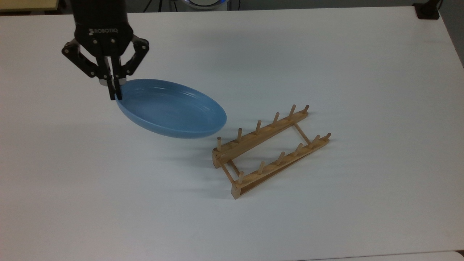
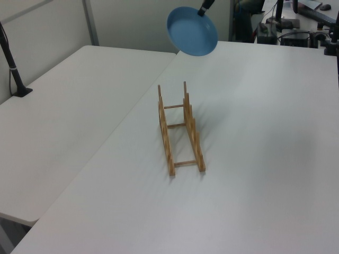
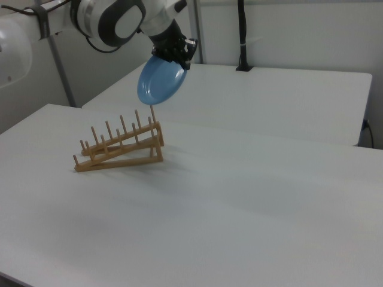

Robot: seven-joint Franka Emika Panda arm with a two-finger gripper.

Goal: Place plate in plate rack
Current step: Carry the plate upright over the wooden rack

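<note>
Lettering on the black pincer (image 1: 116, 95) reads ROBOTIQ; its fingers are pinched on the light-blue plate's (image 1: 170, 108) rim, holding it tilted above the surface (image 1: 326, 54), near the wooden plate rack (image 1: 270, 148).

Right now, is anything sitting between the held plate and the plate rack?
Nothing. In the top view, only bare white table separates the light-blue plate, pinched at its rim by the end effector, from the wooden plate rack.
</note>
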